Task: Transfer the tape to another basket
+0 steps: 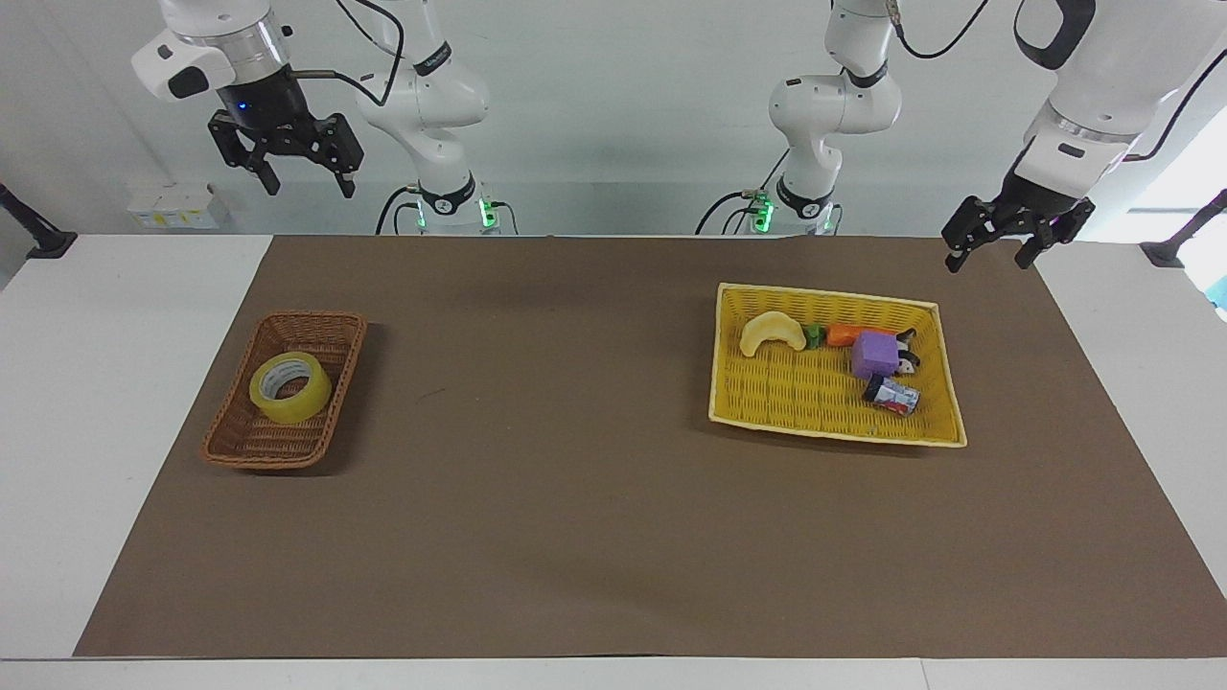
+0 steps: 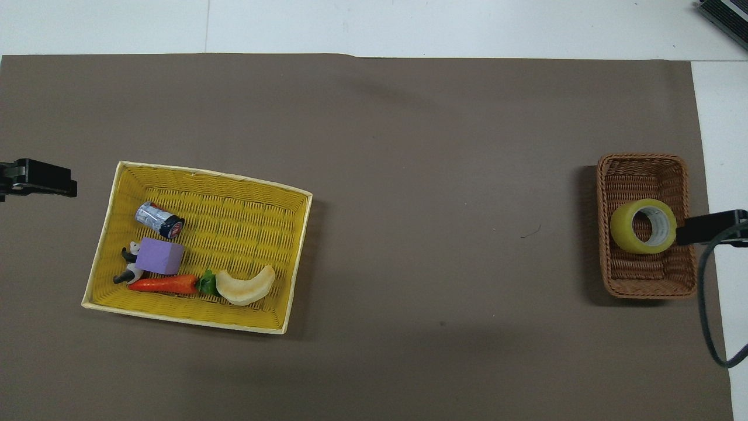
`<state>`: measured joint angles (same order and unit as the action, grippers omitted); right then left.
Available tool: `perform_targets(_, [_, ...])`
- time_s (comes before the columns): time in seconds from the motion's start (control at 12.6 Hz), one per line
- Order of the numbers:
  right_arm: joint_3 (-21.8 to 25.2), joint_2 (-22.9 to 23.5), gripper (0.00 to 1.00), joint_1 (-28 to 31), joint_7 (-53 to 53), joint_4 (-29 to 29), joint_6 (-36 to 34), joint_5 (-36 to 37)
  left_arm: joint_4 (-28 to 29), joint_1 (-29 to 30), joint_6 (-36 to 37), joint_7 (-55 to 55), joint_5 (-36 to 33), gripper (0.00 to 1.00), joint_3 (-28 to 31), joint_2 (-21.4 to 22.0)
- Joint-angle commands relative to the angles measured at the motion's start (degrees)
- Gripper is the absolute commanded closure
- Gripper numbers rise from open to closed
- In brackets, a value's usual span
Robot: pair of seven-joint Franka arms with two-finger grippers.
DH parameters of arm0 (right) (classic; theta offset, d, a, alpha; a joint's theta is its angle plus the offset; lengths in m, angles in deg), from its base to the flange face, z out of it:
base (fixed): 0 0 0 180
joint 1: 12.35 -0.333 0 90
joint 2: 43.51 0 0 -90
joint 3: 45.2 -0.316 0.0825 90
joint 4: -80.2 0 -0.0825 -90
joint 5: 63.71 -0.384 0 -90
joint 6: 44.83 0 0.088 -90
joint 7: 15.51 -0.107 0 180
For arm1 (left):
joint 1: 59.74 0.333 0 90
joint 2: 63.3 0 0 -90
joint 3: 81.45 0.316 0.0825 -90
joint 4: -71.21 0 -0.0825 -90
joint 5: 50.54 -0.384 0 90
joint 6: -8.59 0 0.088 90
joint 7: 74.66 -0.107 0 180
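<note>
The tape, a yellow roll with a pale core, lies in the small brown wicker basket at the right arm's end of the table; it also shows in the overhead view, in the basket. My right gripper is open and empty, raised high over the table edge by the robots, well above the basket. One of its fingers shows beside the tape from above. My left gripper is open and empty, raised near the yellow tray's corner.
A yellow woven tray toward the left arm's end holds a pale crescent toy, a carrot, a purple block, a small panda figure and a can. A brown mat covers the table.
</note>
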<state>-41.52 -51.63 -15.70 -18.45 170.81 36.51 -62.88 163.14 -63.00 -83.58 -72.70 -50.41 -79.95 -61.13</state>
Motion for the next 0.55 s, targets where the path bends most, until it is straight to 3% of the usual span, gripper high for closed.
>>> perform_targets(0.0, [-0.3, -1.2, 0.00, 0.7, 1.4, 1.2, 0.8, -0.4, -0.7, 0.1, 1.3, 0.2, -1.2, 0.00, -0.2, 0.2])
perform_targets(0.47, [-0.3, -1.5, 0.00, 0.7, 1.5, 1.6, 0.8, -0.4, -0.7, 0.1, 1.3, 0.2, -1.2, 0.00, -0.2, 0.2])
